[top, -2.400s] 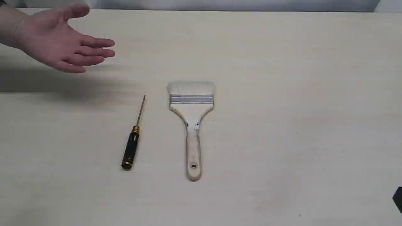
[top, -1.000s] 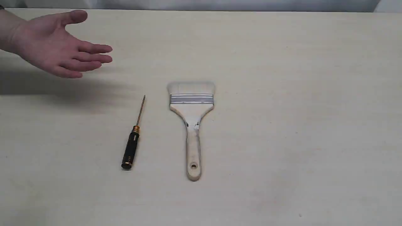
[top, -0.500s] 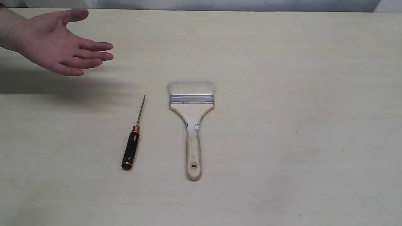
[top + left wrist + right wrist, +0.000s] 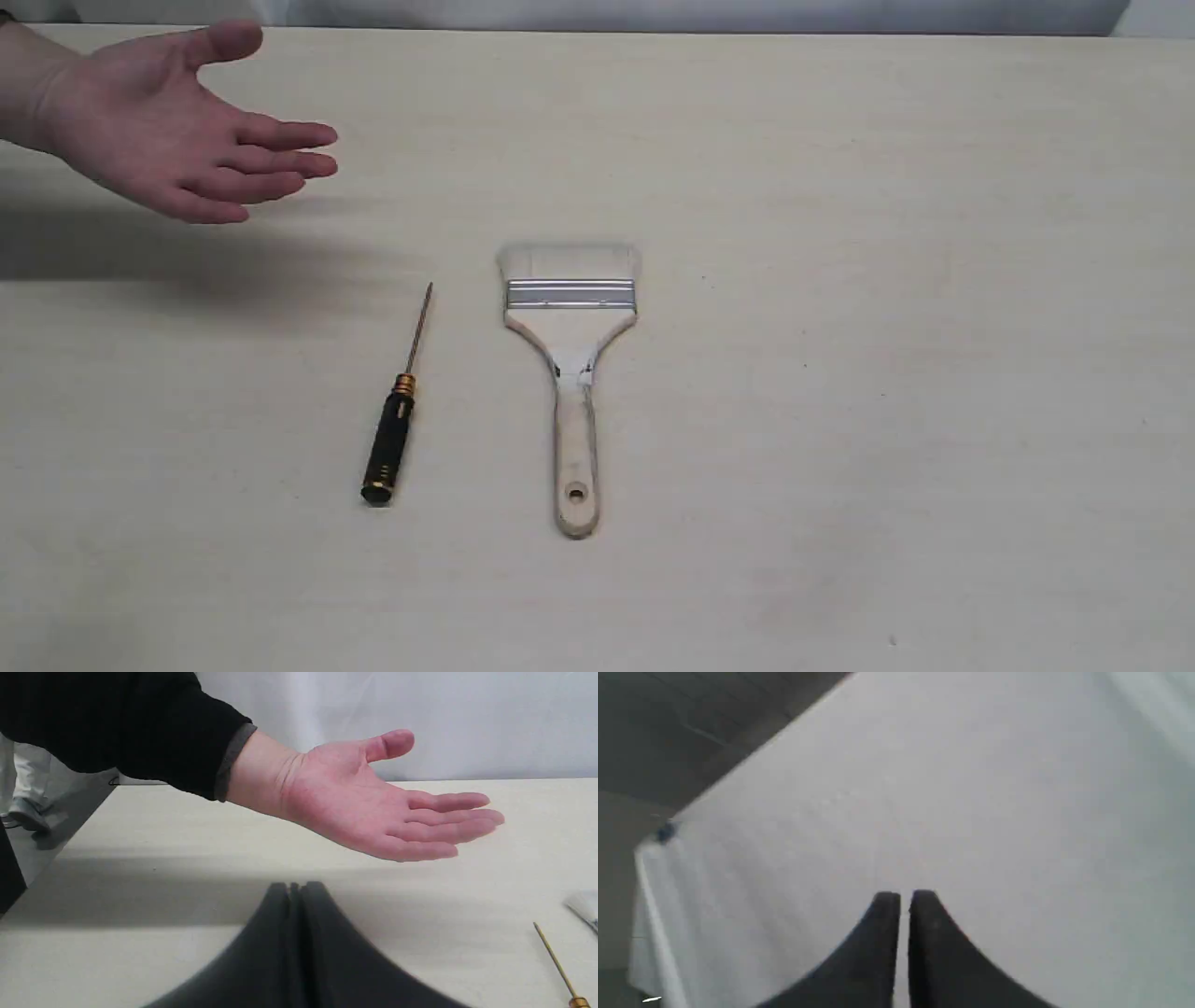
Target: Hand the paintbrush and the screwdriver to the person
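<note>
Bench (image 4: 887, 280): no change, both tools lie flat on it. The person (image 4: 159, 131) is at the far-left corner with palm up and fingers out, held above the surface. Over the last couple of seconds the palm only drifted a little, so we read it as waiting to receive. A dark bit of arm poked in at the right edge of the exterior view a moment back. It's gone now, and neither arm shows there.

Left hand (image 4: 294, 887): fingers pressed together, holding nothing, low over the bench with the open palm ahead of it. Right hand (image 4: 903, 897): closed down to a thin slit, empty, raised high and tilted up toward the white curtain. That view is blurred.

Paintbrush (image 4: 571, 373): mid-bench, bristles toward the far side, handle toward the camera, hasn't moved. Screwdriver (image 4: 387, 448): near the brush on its left, not touching it, tip pointing away, hasn't moved. It's the tool closer to the palm, and part of it shows at the edge of the left wrist view.

Our read: nothing picked up yet, so the task hasn't started. The left hand is better placed for the screwdriver and must open before any grasp.
</note>
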Tool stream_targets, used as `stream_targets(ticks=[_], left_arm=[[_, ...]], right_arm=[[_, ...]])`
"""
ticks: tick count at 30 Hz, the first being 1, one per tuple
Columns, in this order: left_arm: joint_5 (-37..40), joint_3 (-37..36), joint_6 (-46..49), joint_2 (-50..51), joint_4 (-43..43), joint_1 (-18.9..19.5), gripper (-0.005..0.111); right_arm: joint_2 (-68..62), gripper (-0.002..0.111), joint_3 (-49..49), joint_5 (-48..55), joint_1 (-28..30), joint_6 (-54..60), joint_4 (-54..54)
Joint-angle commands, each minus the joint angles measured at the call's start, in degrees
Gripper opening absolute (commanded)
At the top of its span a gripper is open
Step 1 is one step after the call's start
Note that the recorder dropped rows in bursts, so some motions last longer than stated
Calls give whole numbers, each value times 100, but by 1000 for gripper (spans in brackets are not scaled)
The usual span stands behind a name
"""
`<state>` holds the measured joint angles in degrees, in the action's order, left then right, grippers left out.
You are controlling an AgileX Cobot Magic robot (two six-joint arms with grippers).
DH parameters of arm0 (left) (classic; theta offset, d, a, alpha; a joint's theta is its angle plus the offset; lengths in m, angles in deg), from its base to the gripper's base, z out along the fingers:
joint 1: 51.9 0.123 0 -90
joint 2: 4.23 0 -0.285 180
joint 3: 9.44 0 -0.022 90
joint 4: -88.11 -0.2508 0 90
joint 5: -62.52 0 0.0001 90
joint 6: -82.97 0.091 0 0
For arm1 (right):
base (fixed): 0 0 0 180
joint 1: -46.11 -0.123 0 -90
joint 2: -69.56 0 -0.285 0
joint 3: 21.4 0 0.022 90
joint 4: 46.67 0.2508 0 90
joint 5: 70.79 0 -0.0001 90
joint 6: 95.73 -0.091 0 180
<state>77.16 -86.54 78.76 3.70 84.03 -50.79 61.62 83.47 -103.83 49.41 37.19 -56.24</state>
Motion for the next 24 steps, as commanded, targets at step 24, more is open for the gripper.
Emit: stream_targets(ticks=[24], left_arm=[[-23, -12, -12, -14, 25, -47, 0]], right_arm=[[-2780, 22, 4222, 2319, -10, 244, -9038]])
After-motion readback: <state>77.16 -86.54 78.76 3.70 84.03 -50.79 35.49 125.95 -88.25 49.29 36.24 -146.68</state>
